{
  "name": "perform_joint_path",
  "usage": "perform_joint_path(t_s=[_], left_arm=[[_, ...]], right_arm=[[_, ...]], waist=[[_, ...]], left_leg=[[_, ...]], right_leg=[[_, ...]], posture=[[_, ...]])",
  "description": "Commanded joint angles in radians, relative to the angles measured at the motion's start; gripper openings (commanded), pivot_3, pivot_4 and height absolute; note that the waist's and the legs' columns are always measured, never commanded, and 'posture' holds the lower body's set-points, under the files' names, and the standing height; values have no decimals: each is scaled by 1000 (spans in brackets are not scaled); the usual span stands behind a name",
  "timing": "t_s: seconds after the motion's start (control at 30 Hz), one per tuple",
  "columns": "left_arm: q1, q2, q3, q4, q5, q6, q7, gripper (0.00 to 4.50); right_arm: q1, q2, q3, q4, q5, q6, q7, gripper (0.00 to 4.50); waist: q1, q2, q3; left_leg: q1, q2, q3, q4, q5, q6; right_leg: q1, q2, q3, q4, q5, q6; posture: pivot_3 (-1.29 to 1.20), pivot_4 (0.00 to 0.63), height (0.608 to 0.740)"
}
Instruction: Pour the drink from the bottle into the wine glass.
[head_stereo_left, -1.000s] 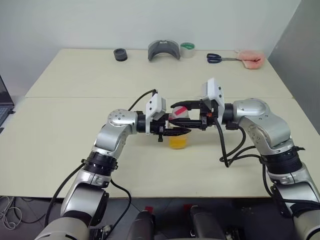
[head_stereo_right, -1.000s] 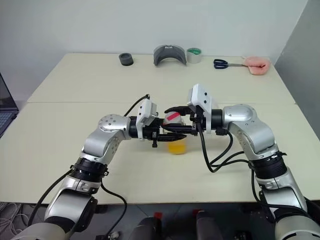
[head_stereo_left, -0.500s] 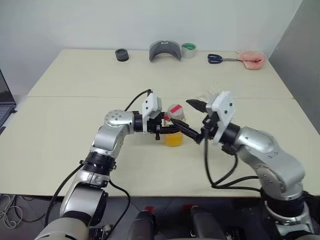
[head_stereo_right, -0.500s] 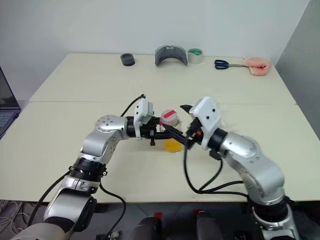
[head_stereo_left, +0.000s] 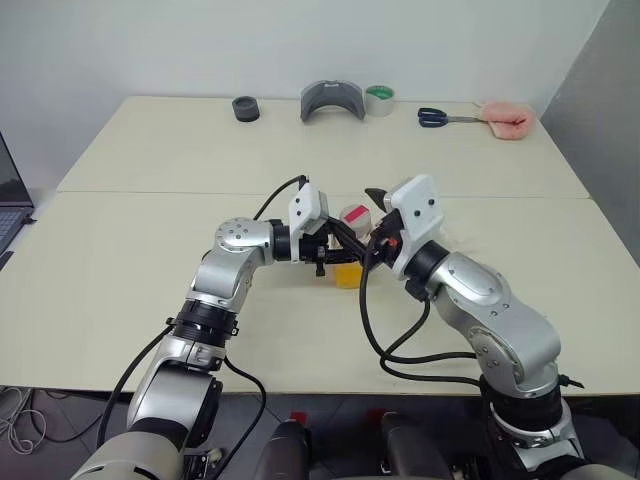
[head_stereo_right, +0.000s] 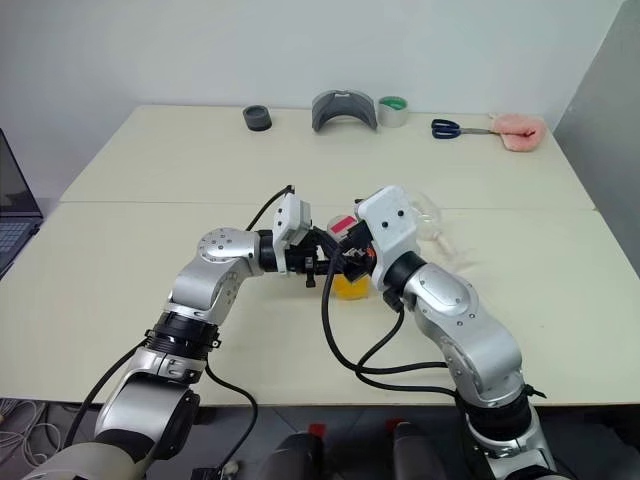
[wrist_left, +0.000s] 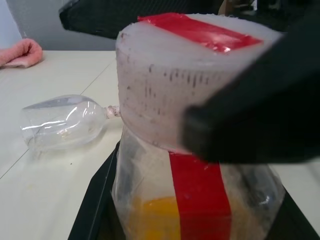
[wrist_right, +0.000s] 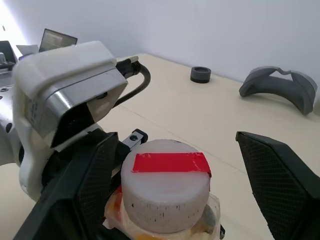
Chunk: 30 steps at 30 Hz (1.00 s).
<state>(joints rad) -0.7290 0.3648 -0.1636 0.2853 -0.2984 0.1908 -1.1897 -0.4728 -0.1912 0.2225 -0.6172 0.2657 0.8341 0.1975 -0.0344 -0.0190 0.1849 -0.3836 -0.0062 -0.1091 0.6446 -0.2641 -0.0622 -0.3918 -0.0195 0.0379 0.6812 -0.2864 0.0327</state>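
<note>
- Mid-table, the left gripper (head_stereo_left: 335, 252) clamps the bottle (wrist_left: 190, 150) upright, cap (wrist_right: 166, 190) on, the drink (head_stereo_left: 348, 274) low inside.
- Right gripper (wrist_right: 170, 195) straddles that cap, fingers spread wide, not gripping yet.
- Over on its side lies the wine glass (wrist_left: 62, 122), empty, near the bottle; cap removal, righting the glass and pouring all remain.
- Compared with a second ago, the right arm has swung round to approach from the near side.
</note>
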Motion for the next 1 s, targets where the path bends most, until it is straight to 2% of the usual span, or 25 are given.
perform_joint_path(t_s=[0.03,0.1,0.13,0.27,0.37,0.43,0.5,0.57,0.67,0.8,0.83,1.0], left_arm=[[-23,-3,15,-22,-7,-17,3,1768],[-21,-4,15,-25,-7,-16,5,1768],[-19,-5,15,-28,-8,-14,6,1768],[-16,-2,14,-38,-11,-5,4,1761],[-24,4,15,-39,-17,6,-7,1760],[-34,10,14,-37,-24,13,-25,1740],[-44,20,9,-37,-29,17,-56,1739],[-48,24,5,-35,-26,15,-73,1737],[-51,24,5,-34,-25,13,-75,1737],[-49,21,8,-40,-24,18,-70,1734],[-48,20,9,-41,-23,19,-69,1734],[-40,20,10,-42,-23,16,-63,1733]], right_arm=[[-13,8,0,-23,-9,-12,-2,2710],[-13,8,0,-22,-7,-15,4,1981],[-13,8,0,-21,-5,-18,7,1863],[-21,-2,2,-23,10,-27,43,1868],[-50,-66,16,-6,58,-54,178,1868],[-79,-157,1,47,126,-109,371,1868],[-149,-287,5,212,142,-215,629,1868],[-216,-342,7,353,159,-269,773,1869],[-292,-355,-3,481,188,-267,865,1869],[-309,-340,-53,507,231,-227,855,1869],[-303,-336,-67,494,240,-223,840,2608],[-233,-334,-150,349,276,-174,727,4342]], waist=[[0,0,0],[0,0,0],[0,0,0],[0,0,0],[0,0,0],[-1,0,0],[-1,0,0],[-3,0,0],[-10,1,1],[-14,1,1],[-13,1,1],[-9,1,1]], left_leg=[[0,0,0,0,0,0],[0,0,0,0,0,0],[0,0,0,0,0,0],[0,0,0,0,0,0],[0,0,0,0,0,0],[0,0,0,0,0,0],[0,0,0,0,0,0],[1,0,1,0,0,0],[2,1,0,0,0,1],[1,0,0,0,0,1],[1,0,0,0,0,1],[0,0,-1,0,0,1]], right_leg=[[0,0,0,0,0,0],[0,0,0,0,0,0],[0,0,0,0,0,0],[0,0,0,0,0,0],[0,0,0,0,0,0],[0,0,0,0,0,0],[1,0,-1,0,0,0],[2,0,-1,-1,0,0],[2,1,-1,0,0,0],[1,0,-1,0,0,0],[1,-1,-1,0,0,0],[1,-1,-1,0,0,0]], posture=[[0,150,740],[0,150,740],[0,150,740],[0,150,740],[0,150,740],[0,150,740],[0,150,740],[0,150,740],[0,150,740],[0,150,740],[0,150,740],[0,150,740]])
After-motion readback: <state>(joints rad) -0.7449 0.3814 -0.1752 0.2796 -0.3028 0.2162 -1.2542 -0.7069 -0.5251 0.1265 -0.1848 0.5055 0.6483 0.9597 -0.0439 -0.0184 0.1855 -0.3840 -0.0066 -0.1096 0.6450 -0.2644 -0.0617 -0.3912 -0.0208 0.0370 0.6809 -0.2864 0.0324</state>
